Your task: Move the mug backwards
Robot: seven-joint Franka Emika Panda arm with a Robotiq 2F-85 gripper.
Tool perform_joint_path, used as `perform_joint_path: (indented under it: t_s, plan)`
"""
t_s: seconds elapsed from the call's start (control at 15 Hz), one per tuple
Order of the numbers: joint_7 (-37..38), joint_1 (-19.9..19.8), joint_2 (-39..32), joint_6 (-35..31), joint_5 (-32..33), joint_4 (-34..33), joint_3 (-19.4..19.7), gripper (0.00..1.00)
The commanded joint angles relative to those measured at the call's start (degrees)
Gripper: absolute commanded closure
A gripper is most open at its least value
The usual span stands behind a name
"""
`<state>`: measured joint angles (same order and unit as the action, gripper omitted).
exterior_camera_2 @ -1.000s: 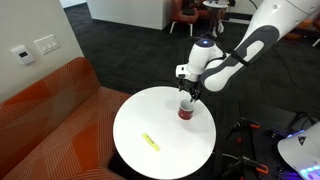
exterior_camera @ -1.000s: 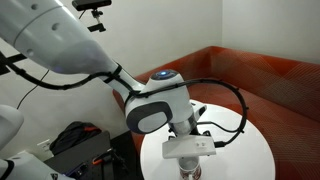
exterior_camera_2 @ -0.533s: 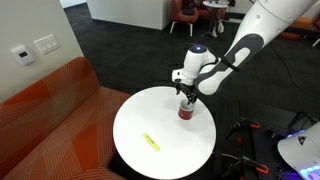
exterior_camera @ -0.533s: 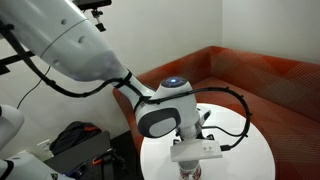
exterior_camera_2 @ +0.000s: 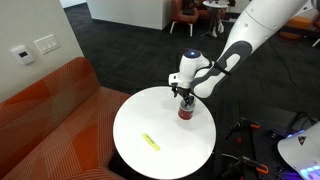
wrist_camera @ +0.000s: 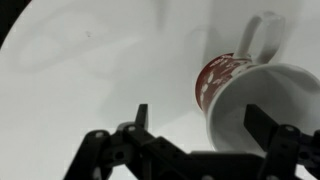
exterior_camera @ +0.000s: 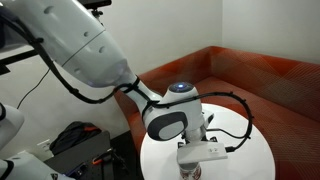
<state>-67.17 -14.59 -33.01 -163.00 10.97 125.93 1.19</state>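
White table (exterior_camera_2: 135, 110), fingers (wrist_camera: 141, 118) (spread) over mug (wrist_camera: 222, 76)

Office lounge: orange bench (exterior_camera_2: 48, 112), dark carpet (exterior_camera_2: 115, 45).

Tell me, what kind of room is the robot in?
Probably an office lounge or waiting area. An orange cushioned bench curves around a round white table, and the floor is dark carpet, like in a workplace rather than a home.

Round white table (exterior_camera_2: 140, 120) beside a curved orange bench (exterior_camera_2: 50, 110), dark carpet (exterior_camera_2: 120, 55), white wall (exterior_camera_2: 30, 22) with switch plates (exterior_camera_2: 45, 44).
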Motion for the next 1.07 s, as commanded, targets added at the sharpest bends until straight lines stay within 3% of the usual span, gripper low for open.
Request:
perform_joint_path:
  t_s: [0.0, 0.6, 1.0]
  plan:
    - [-0.43, -0.49, -1.35, 1.91, 1.19, -2.44, -0.77, 0.30]
    - [-0.64, -0.64, -1.84, 1.91, 1.46, -2.65, -1.04, 0.99]
    - [-0.03, -0.21, -1.11, 4.31, 1.48, -3.19, -0.36, 0.97]
